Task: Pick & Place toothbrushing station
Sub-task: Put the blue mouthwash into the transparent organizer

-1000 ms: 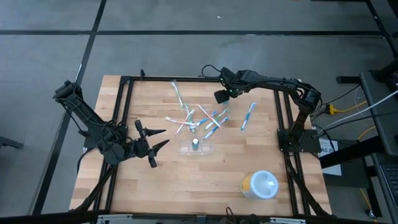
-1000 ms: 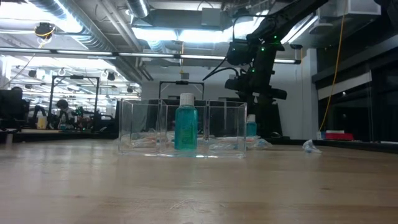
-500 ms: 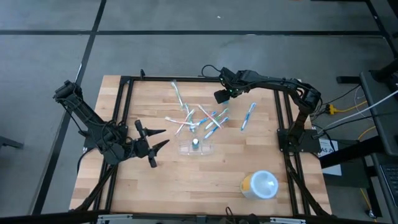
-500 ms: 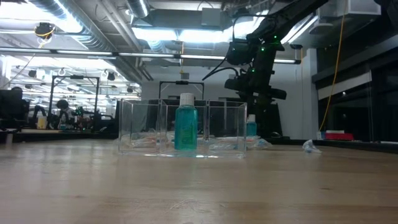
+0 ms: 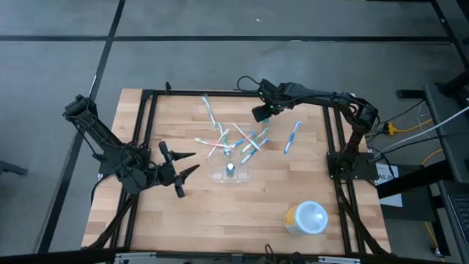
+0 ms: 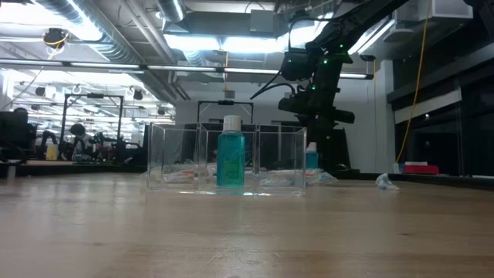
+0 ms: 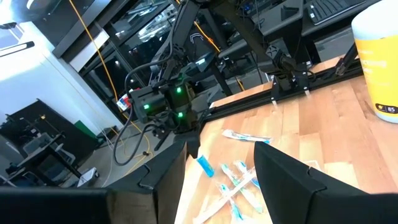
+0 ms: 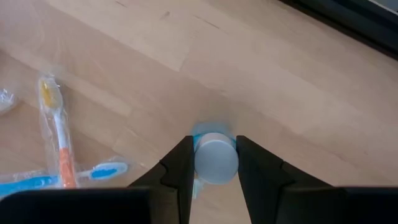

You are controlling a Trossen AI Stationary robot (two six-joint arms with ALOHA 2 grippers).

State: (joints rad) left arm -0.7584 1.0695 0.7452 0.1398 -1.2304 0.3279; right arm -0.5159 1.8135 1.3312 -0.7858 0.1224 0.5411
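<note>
Far half of desk point(image 5: 183, 220) cluttered: wrapped toothbrushes point(image 5: 233, 139) scattered from far edge toward centre, one more point(image 5: 292, 136) near right edge. Clear holder point(image 5: 230, 173) with blue bottle point(image 5: 230, 169) mid-desk. Round white-yellow container point(image 5: 305, 218) blocks near right corner. Left gripper point(image 5: 185, 169) hangs over left side. Near edge, near left corner: open wood, free passage.

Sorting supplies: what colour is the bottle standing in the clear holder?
Teal-blue with a white cap: the bottle in the clear holder, clearest in the low view.
</note>
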